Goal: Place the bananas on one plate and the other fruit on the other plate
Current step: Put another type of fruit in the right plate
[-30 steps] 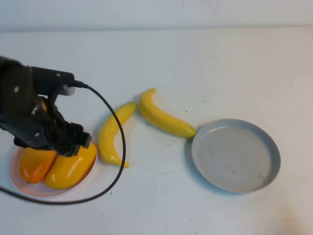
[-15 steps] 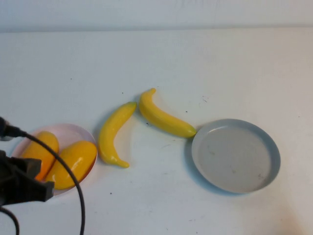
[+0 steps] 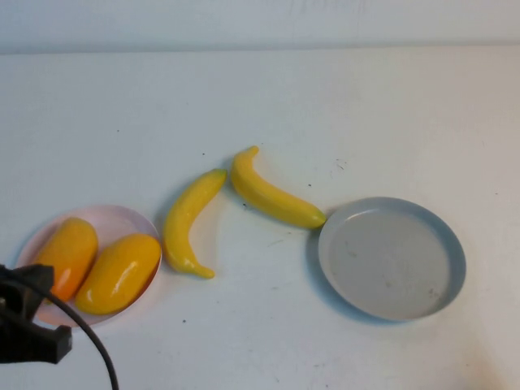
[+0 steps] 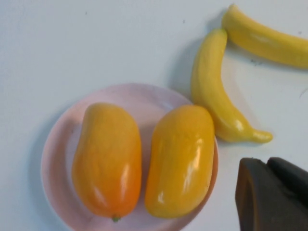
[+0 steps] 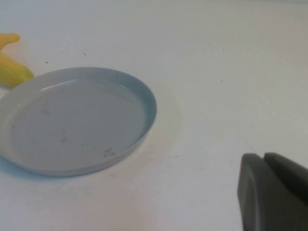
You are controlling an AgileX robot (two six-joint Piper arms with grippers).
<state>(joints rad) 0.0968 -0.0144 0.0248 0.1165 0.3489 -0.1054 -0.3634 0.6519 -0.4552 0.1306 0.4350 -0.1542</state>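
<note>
**Pink plate holds both mangoes; grey plate bare**

Pink and shallow, the near-left plate [image 3: 122,218] carries the two mangoes [image 3: 118,273] side by side, with a narrow gap between them; the left one is deeper orange, the right one yellower. They fill most of the dish. The left gripper [image 3: 28,325] hangs at the table's near-left corner, just in front of this plate, with a black cable trailing from it; its fingers are pressed together. The right gripper [image 5: 274,192] shows only in its own wrist view, near the grey plate; its fingers are pressed together too.

At the near right lies the grey plate [image 3: 443,244], with only scuff marks inside.

Farther back, between the plates, the two bananas [image 3: 187,221] lie on the white table [image 3: 341,106]. One lies just beside the pink plate's rim; the other's tip reaches the grey plate's edge.
</note>
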